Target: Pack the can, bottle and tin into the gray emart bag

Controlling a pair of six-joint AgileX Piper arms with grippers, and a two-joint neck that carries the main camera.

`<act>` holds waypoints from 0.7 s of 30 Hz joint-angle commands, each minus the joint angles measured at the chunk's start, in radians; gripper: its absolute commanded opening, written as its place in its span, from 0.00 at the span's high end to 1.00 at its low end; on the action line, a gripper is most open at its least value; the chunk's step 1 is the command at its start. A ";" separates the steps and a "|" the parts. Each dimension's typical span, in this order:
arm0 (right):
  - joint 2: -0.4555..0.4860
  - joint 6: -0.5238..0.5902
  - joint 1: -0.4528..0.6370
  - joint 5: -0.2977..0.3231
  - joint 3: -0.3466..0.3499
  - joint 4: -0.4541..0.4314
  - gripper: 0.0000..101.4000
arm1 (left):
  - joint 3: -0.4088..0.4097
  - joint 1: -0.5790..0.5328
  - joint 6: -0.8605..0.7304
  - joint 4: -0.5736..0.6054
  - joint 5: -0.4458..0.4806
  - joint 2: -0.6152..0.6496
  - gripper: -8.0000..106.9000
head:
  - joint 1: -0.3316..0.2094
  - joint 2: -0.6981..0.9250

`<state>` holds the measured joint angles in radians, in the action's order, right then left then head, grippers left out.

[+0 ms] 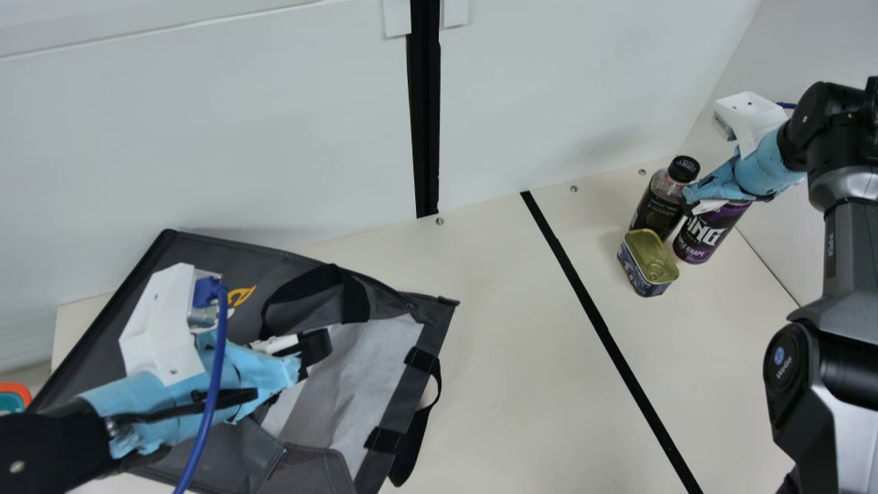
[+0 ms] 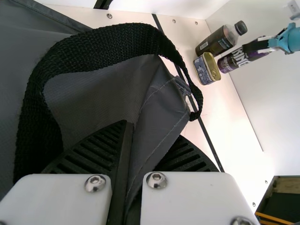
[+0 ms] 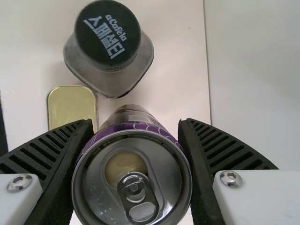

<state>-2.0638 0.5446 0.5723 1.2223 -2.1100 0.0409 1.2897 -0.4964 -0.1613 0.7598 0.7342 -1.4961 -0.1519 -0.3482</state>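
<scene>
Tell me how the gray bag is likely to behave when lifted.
The gray bag will probably flop rather than hold its shape, as its sides lie slumped and creased. Its thin fabric suggests it is light for its size. The black strap, a loose webbing loop, may swing or fold over.

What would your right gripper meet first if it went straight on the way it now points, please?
Most likely the cream table: the right gripper points down at it, with the purple can between its fingers. How much room lies under the can is hard to judge.
</scene>
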 commanded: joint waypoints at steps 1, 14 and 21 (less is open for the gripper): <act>0.023 -0.004 -0.002 -0.002 0.011 -0.005 1.00 | 0.000 0.000 0.000 0.000 0.000 0.000 0.84 | -0.023 -0.001; 0.178 -0.012 -0.013 -0.002 0.115 -0.022 1.00 | 0.000 0.000 0.000 0.000 0.000 0.000 0.84 | -0.023 -0.001; 0.270 -0.018 -0.031 -0.002 0.194 -0.021 1.00 | 0.000 0.000 0.000 0.000 0.000 0.000 0.84 | -0.023 -0.001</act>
<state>-1.8122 0.5289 0.5431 1.2216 -1.9292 0.0174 1.2897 -0.4964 -0.1613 0.7598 0.7342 -1.4961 -0.1519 -0.3482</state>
